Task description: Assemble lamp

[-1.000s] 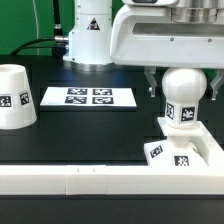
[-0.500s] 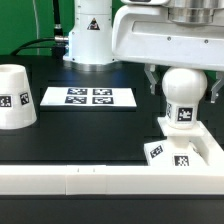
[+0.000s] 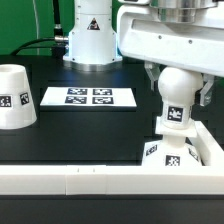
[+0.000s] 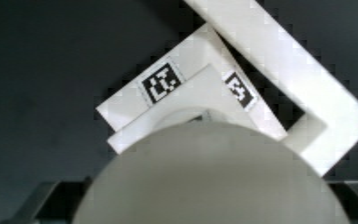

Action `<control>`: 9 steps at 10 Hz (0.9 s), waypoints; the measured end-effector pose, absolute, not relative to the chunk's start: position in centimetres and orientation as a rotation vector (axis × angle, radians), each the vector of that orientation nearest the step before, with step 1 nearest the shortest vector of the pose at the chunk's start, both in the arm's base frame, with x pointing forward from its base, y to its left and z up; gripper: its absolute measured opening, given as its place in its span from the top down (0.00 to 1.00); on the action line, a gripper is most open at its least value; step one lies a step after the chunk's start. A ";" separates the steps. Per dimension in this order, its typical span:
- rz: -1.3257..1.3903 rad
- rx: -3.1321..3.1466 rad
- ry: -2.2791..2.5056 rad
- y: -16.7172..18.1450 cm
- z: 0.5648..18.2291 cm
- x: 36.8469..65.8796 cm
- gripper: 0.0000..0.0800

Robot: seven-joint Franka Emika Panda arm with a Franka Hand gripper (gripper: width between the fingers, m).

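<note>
The white round-headed bulb (image 3: 178, 92) stands with its tagged stem on the square flat base (image 3: 200, 152) at the exterior view's right. My gripper (image 3: 178, 88) is shut on the bulb's round head, one finger on each side. In the wrist view the bulb's head (image 4: 202, 178) fills the foreground, the tagged base (image 4: 179, 88) lies below it, and dark fingers (image 4: 51, 200) show at the sides. The tapered shade (image 3: 15, 97) stands alone at the exterior view's left.
The marker board (image 3: 88, 97) lies flat at the back middle. A long white rail (image 3: 80, 181) runs along the front edge and turns up at the right beside the base; it also shows in the wrist view (image 4: 286, 62). The robot's pedestal (image 3: 90, 35) stands behind.
The gripper has shifted slightly toward the exterior view's left with the bulb, and both have turned. The shade has not moved.
</note>
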State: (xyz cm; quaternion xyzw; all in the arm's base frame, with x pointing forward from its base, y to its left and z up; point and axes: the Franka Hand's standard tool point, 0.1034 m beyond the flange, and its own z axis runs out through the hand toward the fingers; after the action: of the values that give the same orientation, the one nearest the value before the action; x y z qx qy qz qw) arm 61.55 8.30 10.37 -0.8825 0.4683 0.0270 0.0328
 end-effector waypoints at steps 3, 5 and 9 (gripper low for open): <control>0.095 -2.556 1.720 7.9 10.3 61.5 0.28; 0.094 -2.511 1.786 7.9 10.4 61.6 0.28; 0.087 -2.579 1.684 8.2 10.7 61.6 0.13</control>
State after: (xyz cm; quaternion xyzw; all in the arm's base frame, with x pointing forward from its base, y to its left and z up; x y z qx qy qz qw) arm 61.55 8.20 10.72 -0.8366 0.5463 0.0282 0.0299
